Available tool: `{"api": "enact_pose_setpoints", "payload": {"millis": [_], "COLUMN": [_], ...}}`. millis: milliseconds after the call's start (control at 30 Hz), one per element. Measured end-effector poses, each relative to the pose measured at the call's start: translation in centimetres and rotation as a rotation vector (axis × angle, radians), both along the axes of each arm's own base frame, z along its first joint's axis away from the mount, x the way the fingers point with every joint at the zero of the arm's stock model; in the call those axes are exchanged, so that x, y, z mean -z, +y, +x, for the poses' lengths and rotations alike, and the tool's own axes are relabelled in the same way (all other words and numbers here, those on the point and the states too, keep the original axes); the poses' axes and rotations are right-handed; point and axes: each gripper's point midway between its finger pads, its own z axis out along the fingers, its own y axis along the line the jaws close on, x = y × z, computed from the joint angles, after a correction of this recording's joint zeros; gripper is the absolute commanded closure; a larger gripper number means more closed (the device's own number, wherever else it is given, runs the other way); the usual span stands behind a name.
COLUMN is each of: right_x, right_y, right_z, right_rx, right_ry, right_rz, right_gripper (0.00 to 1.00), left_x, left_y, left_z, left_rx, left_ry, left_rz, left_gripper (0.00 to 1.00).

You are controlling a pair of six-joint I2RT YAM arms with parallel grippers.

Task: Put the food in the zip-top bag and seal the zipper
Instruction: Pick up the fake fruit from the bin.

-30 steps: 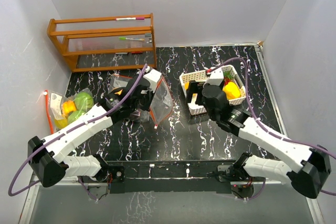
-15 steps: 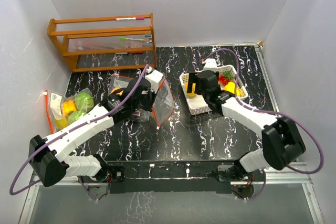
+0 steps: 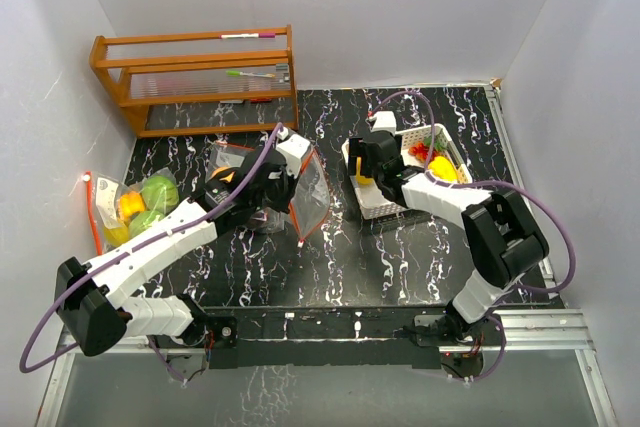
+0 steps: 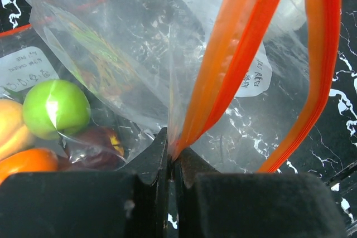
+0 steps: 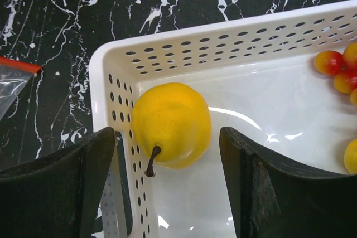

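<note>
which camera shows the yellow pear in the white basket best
The right wrist view: the yellow pear fills the centre, stem and all, in a corner of the white basket, between the open right fingers. Top external shows only a mostly hidden yellow sliver; left wrist shows none of it.

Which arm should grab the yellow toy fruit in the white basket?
Right. The right gripper is open with the round yellow toy fruit between its fingers, in the white perforated basket. The left gripper is shut on the clear orange-zippered plastic bag.
</note>
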Motion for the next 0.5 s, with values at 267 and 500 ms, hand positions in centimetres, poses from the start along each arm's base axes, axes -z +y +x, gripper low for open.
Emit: {"api": "enact_pose_setpoints", "payload": {"millis": [267, 500], "right_x": [1.1, 2.6], "right_y": [-0.4, -0.5], "right_z": [0.3, 0.3], "right_rx": [0.026, 0.036], "right_ry": [0.012, 0.039], "right_rz": [-0.019, -0.025], "right_gripper": [0.36, 0.40], "left_x": [0.1, 0.2], "left_y": [0.1, 0.1], "left_z": [0.1, 0.2], "left_rx": [0.000, 0.000], "left_ry": [0.007, 0.007], "left_rz": [-0.006, -0.010], "left_gripper": [1.00, 1.00]}}
